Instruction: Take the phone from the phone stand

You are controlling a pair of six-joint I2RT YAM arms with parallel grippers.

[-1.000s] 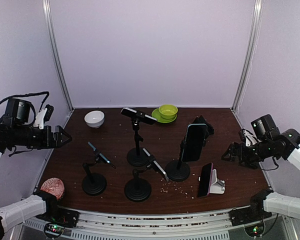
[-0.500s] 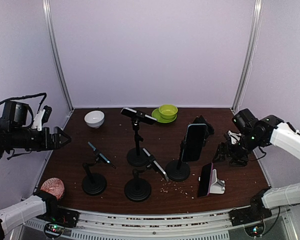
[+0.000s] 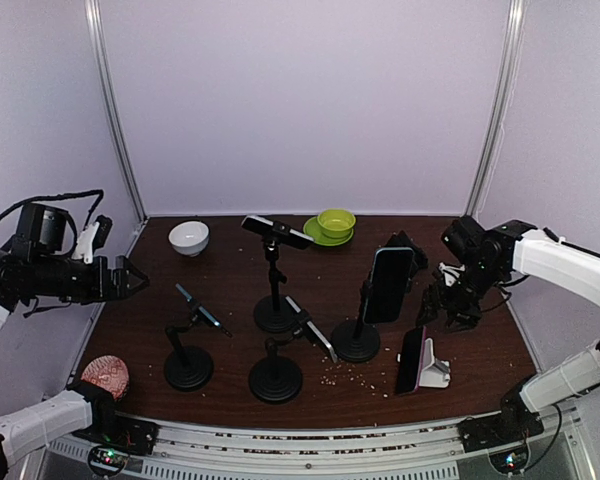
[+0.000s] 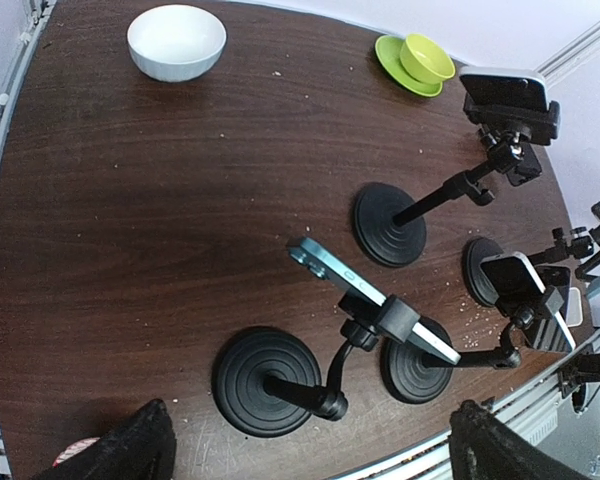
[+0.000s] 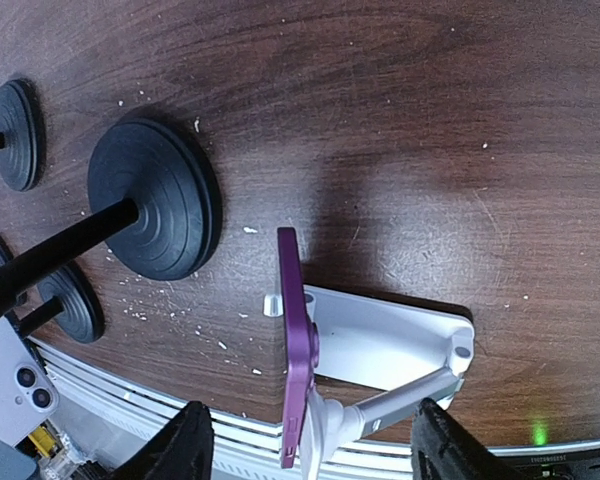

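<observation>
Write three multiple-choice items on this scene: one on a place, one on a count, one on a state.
1. Where does the white phone stand sit?
A. back left
B. front right
C. centre

2. How many black pole holders with round bases stand there?
A. two
B. four
C. six

3. The phone with the pinkish edge is:
A. lying flat
B. lifted in the air
C. leaning in its stand

Key:
1 B, it sits by the near edge on the right.
2 B, four round bases show from above.
3 C, the open right pincer hovers apart from it.
</observation>
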